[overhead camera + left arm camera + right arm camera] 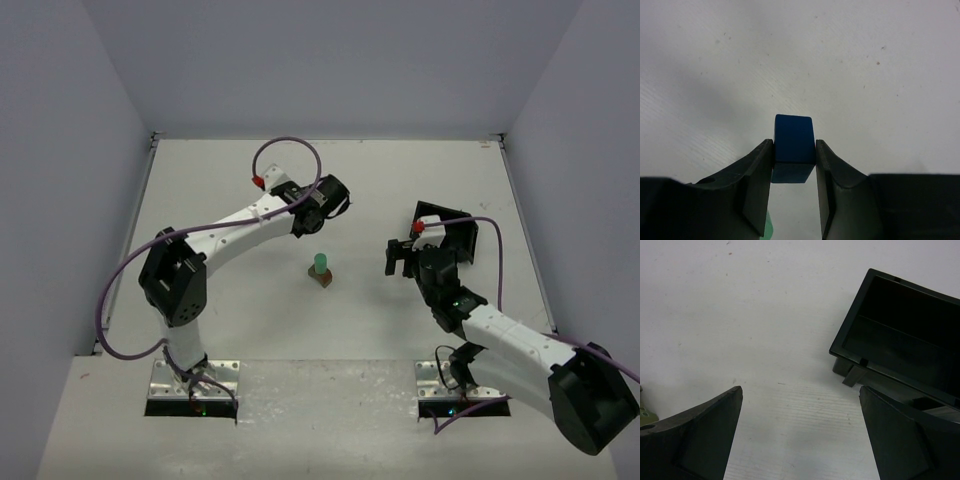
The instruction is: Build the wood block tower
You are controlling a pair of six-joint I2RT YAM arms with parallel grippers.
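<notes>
Blue block (793,135) is pinched at the tips of the left tool (794,150), apart from the tower (321,270) on the table (230,180); the right tool (800,390) gapes empty. That seemingly shallow grip may slip, or an off-centre release could topple the stack.

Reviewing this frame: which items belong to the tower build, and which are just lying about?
Part of the job:
- blue block, clamped in the left gripper
- partial stack: mint-green cylinder on a brown block

Just lying about:
- black tray, beside the open right gripper
</notes>
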